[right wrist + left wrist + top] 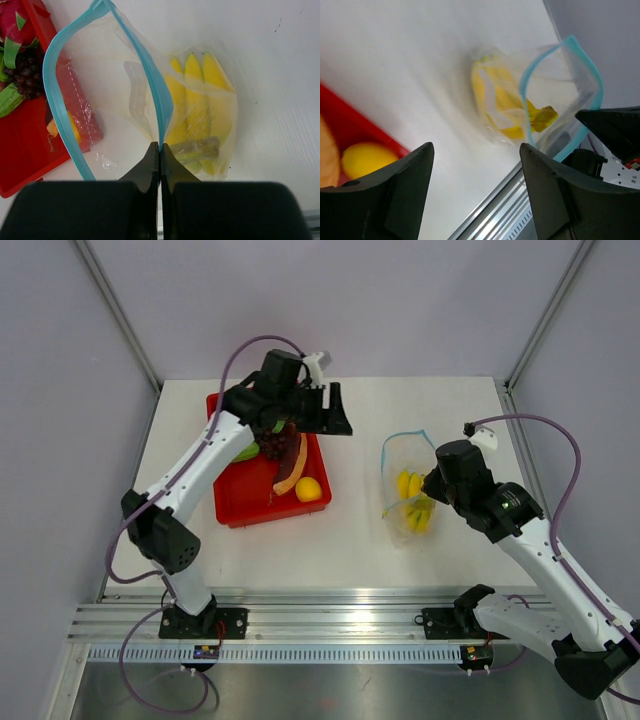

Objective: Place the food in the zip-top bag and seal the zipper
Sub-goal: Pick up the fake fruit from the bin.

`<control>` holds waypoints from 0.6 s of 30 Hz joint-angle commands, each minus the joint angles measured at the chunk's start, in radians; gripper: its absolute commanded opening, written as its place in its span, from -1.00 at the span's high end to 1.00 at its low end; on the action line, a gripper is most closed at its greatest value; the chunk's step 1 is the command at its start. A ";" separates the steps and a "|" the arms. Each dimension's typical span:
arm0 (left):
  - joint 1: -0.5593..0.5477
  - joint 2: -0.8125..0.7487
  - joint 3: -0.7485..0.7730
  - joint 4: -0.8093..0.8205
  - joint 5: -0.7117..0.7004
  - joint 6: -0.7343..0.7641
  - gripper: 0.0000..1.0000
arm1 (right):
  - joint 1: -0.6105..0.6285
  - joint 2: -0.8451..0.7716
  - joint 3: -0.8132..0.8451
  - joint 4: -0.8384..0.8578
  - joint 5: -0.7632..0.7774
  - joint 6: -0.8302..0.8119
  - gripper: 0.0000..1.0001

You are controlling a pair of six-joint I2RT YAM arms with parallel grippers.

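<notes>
Closest to me, the right gripper [159, 150] pinches its fingers tight on the zipper [56, 70], gripping one side of the teal strip so that the mouth of the zip-top bag [403, 475] gapes open toward the far side. The bag hangs from the right gripper, well apart from the red tray [240, 512], and the yellow banana bunch [200, 100] sits inside it. Further back, the tray holds the yellow-orange citrus [308, 489], the orange papaya slice [292, 470], purple grapes [277, 445] and a green piece [246, 451]. The left gripper [476, 150] hangs over the tray's far right corner, jaws wide (nothing between them).
</notes>
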 commanded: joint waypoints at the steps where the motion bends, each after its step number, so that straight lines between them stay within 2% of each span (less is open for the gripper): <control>1: 0.084 -0.103 -0.085 -0.017 -0.175 -0.052 -0.46 | 0.000 -0.003 -0.002 0.042 -0.007 -0.009 1.00; 3: 0.094 -0.097 -0.122 -0.050 -0.294 -0.055 -0.45 | 0.000 -0.002 -0.002 0.042 -0.010 -0.009 1.00; 4: 0.098 -0.083 -0.133 -0.073 -0.303 -0.058 -0.44 | 0.000 -0.002 -0.002 0.042 -0.012 -0.009 1.00; 9: 0.100 -0.057 -0.281 -0.022 -0.320 -0.128 -0.44 | 0.000 0.003 0.003 0.041 -0.010 -0.012 1.00; 14: 0.097 0.012 -0.355 -0.006 -0.301 -0.144 -0.44 | 0.001 0.005 0.005 0.033 -0.012 -0.012 1.00; 18: 0.091 0.035 -0.415 0.041 -0.274 -0.147 -0.36 | 0.000 0.011 0.003 0.039 -0.013 -0.009 1.00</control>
